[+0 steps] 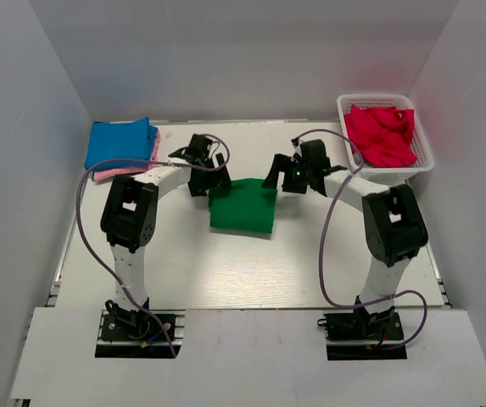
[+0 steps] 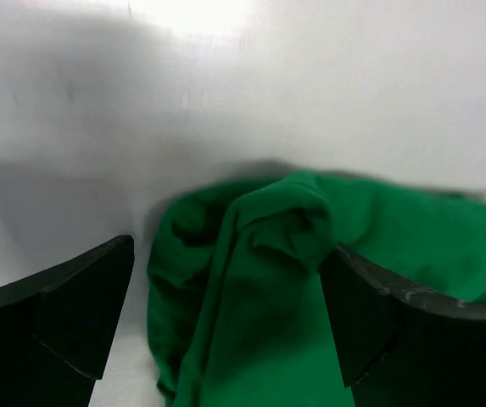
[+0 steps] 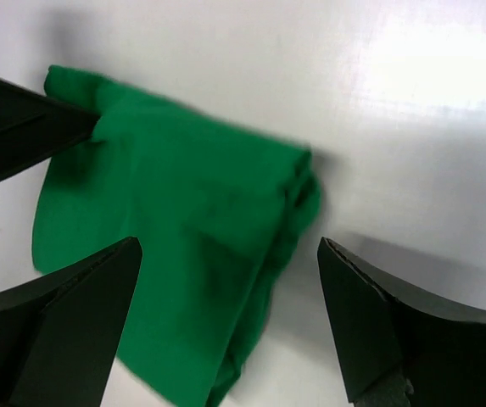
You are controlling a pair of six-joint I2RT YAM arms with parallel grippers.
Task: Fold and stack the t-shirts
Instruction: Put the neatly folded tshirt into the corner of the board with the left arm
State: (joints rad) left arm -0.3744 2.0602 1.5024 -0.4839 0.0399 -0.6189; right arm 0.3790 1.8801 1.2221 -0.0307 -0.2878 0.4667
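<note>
- Between the arms, on the bench [image 1: 226, 271], lay the folded green shirt [image 1: 243, 206], its far edge running left to right.
- Left jaws stood spread wide over its far left corner, holding nothing; whether one finger [image 2: 395, 339] touched cloth was unclear.
- Right jaws stood equally spread above the far right corner, empty.
- Blue-on-pink stack [image 1: 122, 144] lay far left, nearer the left arm.

light: bright overhead | glare: wrist views | blur: near fingers [image 2: 56, 322]

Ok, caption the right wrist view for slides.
Open right gripper over the folded green cloth t-shirt on a white table.
</note>
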